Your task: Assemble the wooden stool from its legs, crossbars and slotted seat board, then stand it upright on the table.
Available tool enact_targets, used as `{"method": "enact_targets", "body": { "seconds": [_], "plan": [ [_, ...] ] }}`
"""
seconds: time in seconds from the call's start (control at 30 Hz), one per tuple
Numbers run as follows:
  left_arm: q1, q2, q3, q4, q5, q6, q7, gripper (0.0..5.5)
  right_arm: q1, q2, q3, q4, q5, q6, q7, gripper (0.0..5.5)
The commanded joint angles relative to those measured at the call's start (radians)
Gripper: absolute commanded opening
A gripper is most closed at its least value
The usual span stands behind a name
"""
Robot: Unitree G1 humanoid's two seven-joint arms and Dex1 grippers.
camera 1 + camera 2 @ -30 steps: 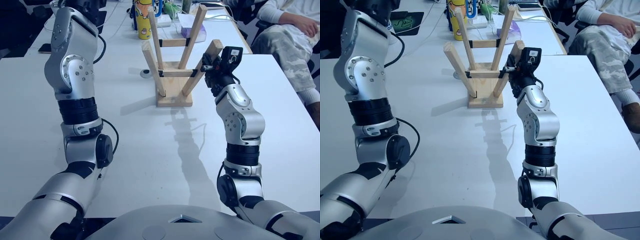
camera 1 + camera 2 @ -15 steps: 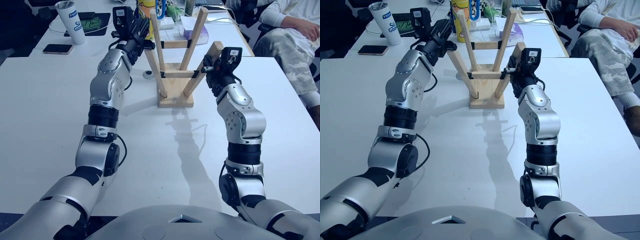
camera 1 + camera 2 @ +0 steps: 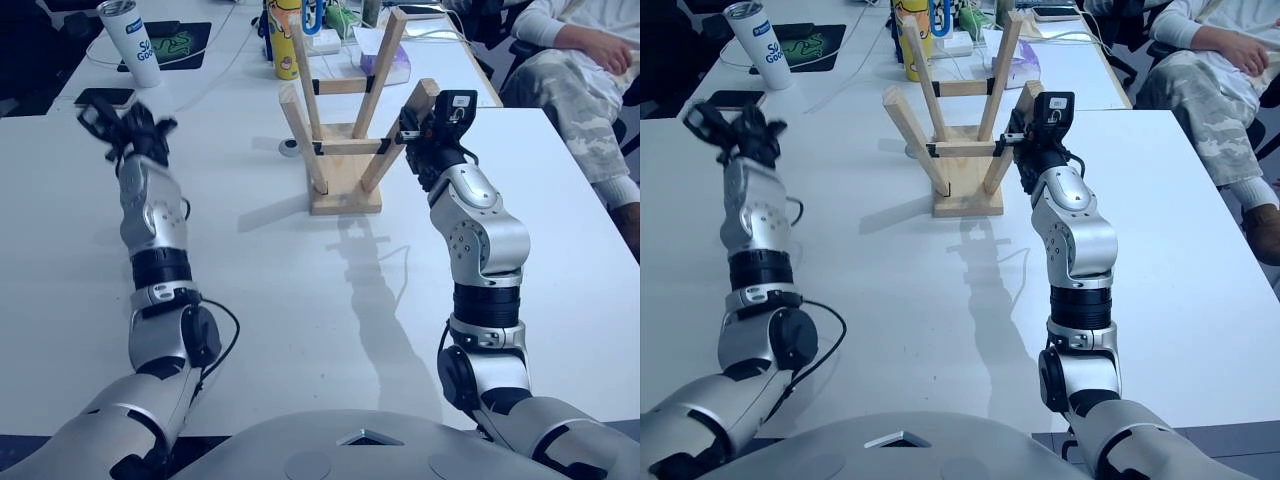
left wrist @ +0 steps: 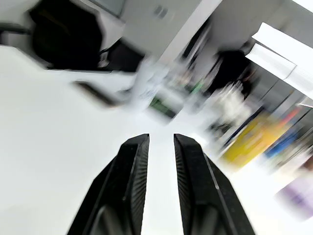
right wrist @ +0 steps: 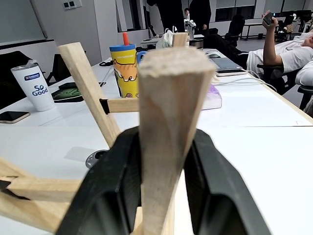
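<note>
The wooden stool (image 3: pixel 345 196) rests upside down at the table's far middle, seat board flat on the top, legs and crossbars pointing up. My right gripper (image 3: pixel 418 118) is shut on the top end of the stool's right leg (image 5: pixel 168 98), with one black finger (image 5: pixel 115 171) on each side of it. My left gripper (image 3: pixel 128 122) hangs over the table's far left, well away from the stool. Its fingers (image 4: pixel 134 166) stand a little apart with nothing between them.
A white tumbler (image 3: pixel 127 27) and a dark phone (image 3: pixel 104 97) lie at the far left. A yellow can (image 3: pixel 286 45) and a purple box (image 3: pixel 385 62) stand behind the stool. A small round disc (image 3: pixel 290 147) lies by the stool's left leg. A seated person (image 3: pixel 580 60) is at the far right.
My left arm has swung from the stool's front left leg out to the far left of the table, its gripper off the wood. The right gripper and the stool stay put.
</note>
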Motion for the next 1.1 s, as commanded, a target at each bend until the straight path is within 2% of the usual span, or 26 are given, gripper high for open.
{"method": "enact_targets", "body": {
  "seconds": [0.03, 0.07, 0.27, 0.5, 0.7, 0.77, 0.83, 0.97, 1.1],
  "plan": [
    [0.083, 0.031, -0.152, -0.034, 0.063, 0.07, -0.194, 0.95, 0.052, -0.002, 0.02, 0.041, -0.02, 0.077, -0.001, 1.04],
    [0.093, 0.028, -0.171, -0.051, 0.06, 0.092, -0.23, 0.95, 0.054, -0.002, 0.019, 0.041, -0.02, 0.077, -0.002, 1.04],
    [0.127, 0.001, -0.203, -0.143, 0.052, 0.082, -0.296, 0.02, 0.056, -0.002, 0.018, 0.042, -0.02, 0.076, -0.001, 1.04],
    [0.141, -0.019, -0.218, -0.182, 0.077, 0.094, -0.279, 0.02, 0.053, -0.002, 0.019, 0.043, -0.021, 0.076, -0.001, 1.04],
    [0.103, -0.005, -0.242, -0.135, 0.209, 0.127, -0.112, 0.02, 0.049, -0.005, 0.023, 0.046, -0.022, 0.075, 0.003, 1.04],
    [0.076, -0.037, -0.251, -0.136, 0.212, 0.139, -0.089, 0.02, 0.046, -0.005, 0.024, 0.048, -0.023, 0.075, 0.003, 1.04],
    [0.036, -0.116, -0.305, -0.182, 0.178, 0.162, -0.143, 0.02, 0.045, -0.004, 0.024, 0.048, -0.024, 0.076, 0.001, 1.04],
    [-0.041, -0.32, -0.498, -0.304, 0.117, 0.224, -0.295, 0.02, 0.047, -0.003, 0.028, 0.047, -0.025, 0.077, 0.004, 1.04],
    [-0.061, -0.407, -0.557, -0.297, 0.11, 0.267, -0.321, 0.0, 0.041, 0.004, 0.034, 0.047, -0.029, 0.08, 0.006, 1.05]
  ]
}}
